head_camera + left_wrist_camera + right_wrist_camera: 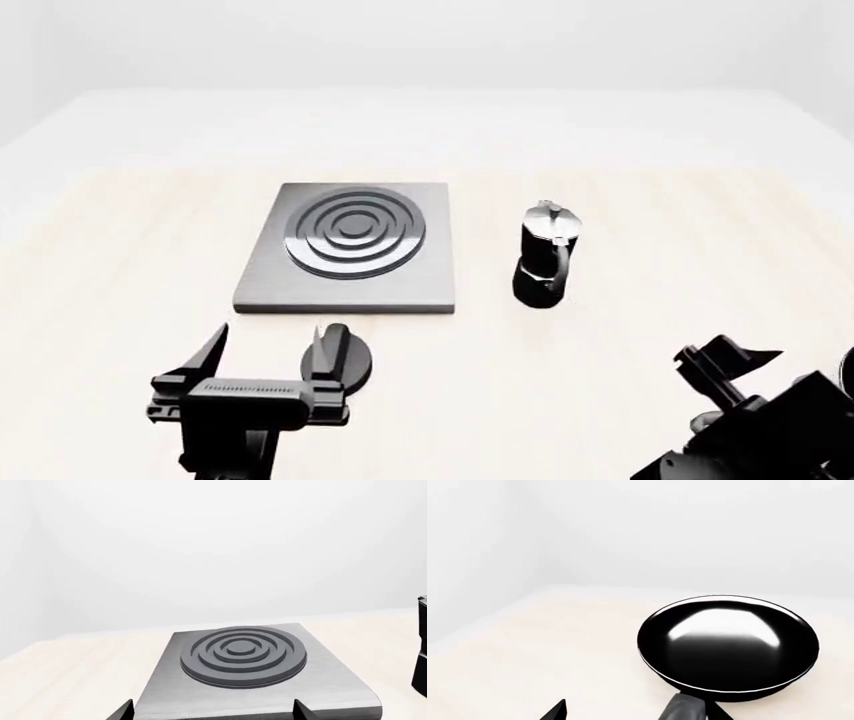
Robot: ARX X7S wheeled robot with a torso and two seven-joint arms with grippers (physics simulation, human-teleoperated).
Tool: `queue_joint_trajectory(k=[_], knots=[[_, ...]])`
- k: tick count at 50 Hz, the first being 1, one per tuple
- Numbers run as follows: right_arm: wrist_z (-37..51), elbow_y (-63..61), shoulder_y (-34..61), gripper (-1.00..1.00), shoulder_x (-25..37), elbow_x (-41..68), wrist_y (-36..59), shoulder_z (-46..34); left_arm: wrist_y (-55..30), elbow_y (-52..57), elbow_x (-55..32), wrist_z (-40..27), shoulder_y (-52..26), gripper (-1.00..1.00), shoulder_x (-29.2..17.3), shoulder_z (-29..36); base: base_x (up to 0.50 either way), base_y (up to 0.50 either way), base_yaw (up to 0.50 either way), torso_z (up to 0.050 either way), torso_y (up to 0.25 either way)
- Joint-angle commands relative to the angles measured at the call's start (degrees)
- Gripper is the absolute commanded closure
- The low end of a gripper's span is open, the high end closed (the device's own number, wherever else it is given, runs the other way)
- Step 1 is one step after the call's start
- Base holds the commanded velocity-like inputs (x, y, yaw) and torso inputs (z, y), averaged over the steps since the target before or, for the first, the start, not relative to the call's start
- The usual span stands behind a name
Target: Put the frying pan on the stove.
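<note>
You see the round glossy black frying pan (pixel 727 647) mirroring a white sheen, its handle dark grey. The flat square brushed-grey stove (pixel 350 250) carries darker concentric rings; right of it stands a black-and-silver moka pot (pixel 543 255) on the pale wood-grain table (pixel 667 330).

Moka pot (pixel 545 252), knob (pixel 336 360), table (pixel 641 330)

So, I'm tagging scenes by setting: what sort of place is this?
Probably a simulated kitchen counter: a stove and a moka pot stand on a pale wooden tabletop, with a frying pan nearby.
</note>
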Motion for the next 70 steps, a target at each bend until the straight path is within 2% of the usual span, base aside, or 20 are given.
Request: queue_joint_trajectory(k=[1, 28, 44, 70], knots=[[2.28, 4.37, 1.29, -1.00, -0.48, 2.64, -1.81, 0.59, 0.80, -0.64, -0.29, -0.38, 0.29, -1.00, -0.30, 0.17, 0.00, 0.00, 0.00, 0.000, 0.000], [9.22, 11.05, 6.91, -1.00, -0.23, 7.04, -4.44, -0.40, 1.73, -1.33, -0.98, -0.99, 0.67, -1.00, -1.08, 0.66, 0.00, 0.00, 0.00, 0.000, 0.000], [13.05, 16.40, 9.44, -1.00, 0.78, 6.11, -5.50, -1.51, 2.53, -2.17, -1.33, -1.25, 0.74, -1.00, -1.41, 0.99, 0.00, 0.00, 0.00, 0.000, 0.000], [15.38, 25.26, 11.89, -1.00, 0.75, 7.86, -10.58, -0.53, 2.76, -2.40, -1.65, -1.84, 0.68, -1.00, -1.91, 1.72, 0.00, 0.00, 0.00, 0.000, 0.000]])
